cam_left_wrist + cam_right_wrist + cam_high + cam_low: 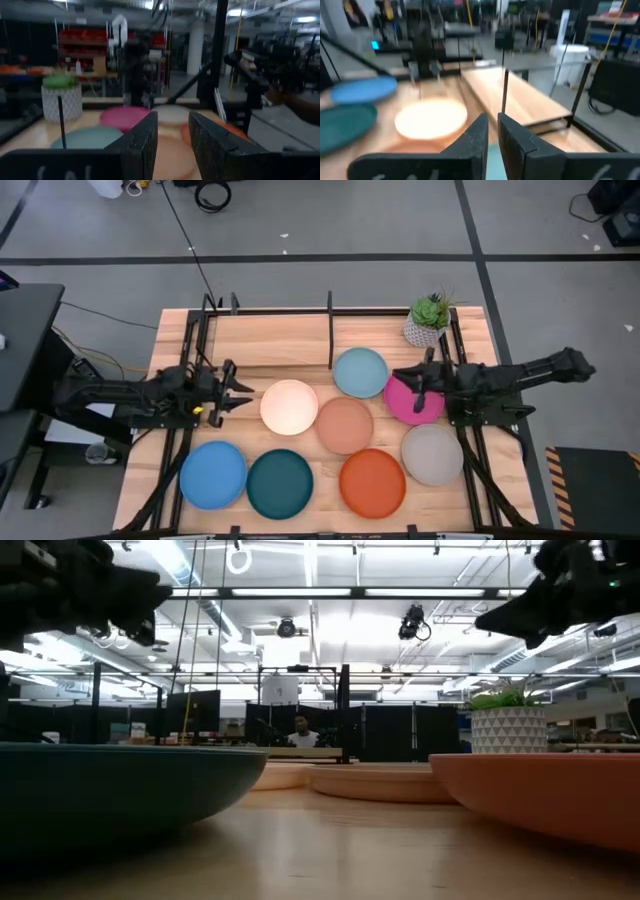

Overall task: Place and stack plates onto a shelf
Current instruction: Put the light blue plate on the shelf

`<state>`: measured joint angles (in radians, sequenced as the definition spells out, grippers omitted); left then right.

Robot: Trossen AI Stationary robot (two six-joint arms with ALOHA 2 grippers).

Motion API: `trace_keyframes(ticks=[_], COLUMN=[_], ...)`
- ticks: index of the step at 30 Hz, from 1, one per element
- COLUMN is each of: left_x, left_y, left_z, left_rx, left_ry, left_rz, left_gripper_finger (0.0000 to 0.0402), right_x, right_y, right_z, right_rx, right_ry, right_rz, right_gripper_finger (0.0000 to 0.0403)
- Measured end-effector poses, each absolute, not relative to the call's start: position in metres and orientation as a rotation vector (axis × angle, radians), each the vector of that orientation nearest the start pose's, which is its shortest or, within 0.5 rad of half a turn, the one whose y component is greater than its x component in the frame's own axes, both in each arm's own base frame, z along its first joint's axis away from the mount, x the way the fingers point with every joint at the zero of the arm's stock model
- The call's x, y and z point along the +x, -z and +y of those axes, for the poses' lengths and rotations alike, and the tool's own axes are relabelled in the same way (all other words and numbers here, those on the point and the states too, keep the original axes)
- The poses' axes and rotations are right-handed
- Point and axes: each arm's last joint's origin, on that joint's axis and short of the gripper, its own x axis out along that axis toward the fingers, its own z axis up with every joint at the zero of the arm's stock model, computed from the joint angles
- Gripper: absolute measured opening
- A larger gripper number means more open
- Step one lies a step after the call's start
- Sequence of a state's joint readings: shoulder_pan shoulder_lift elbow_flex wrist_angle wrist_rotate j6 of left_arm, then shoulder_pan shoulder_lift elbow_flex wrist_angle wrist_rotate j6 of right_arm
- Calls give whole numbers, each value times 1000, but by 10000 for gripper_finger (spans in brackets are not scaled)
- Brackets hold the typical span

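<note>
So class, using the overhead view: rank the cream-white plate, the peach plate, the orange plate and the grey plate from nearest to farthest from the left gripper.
From the left gripper, at the table's left:
1. Cream-white plate, just beside the gripper.
2. Peach plate, at the centre.
3. Orange plate, centre of the front row.
4. Grey plate, far right, on the near side of the right arm.

Eight round matte plates lie flat on the tabletop, none stacked. The light blue plate [360, 372] sits nearest the shelf [330, 330], touching the magenta plate [412, 402] and the peach plate [345, 425]. The cream-white plate [289, 407] lies beside the peach one. Along the near edge lie the bright blue plate [213, 474], dark teal plate [280, 483], orange plate [372, 482] and grey plate [432, 454]. The low black tube shelf holds no plate.
</note>
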<state>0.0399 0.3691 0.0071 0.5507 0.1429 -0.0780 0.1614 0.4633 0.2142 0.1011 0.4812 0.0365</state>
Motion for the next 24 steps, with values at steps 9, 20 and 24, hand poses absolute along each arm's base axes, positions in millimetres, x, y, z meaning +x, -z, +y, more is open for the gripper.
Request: trace_keyframes(ticks=[9, 20, 24], left_x=[132, 139, 138], left_y=[-176, -175, -179], left_z=[3, 4, 4], left_rx=[-105, -74, -59], left_ry=[33, 27, 28], left_rz=[-97, -115, -149], left_gripper_finger=[117, 117, 117], right_x=[172, 231, 248], right_y=[-191, -191, -184], right_z=[9, 12, 11], right_rx=[-109, -168, -226], right_ry=[350, 314, 301], right_rz=[513, 925, 1070], right_gripper_finger=[48, 84, 109])
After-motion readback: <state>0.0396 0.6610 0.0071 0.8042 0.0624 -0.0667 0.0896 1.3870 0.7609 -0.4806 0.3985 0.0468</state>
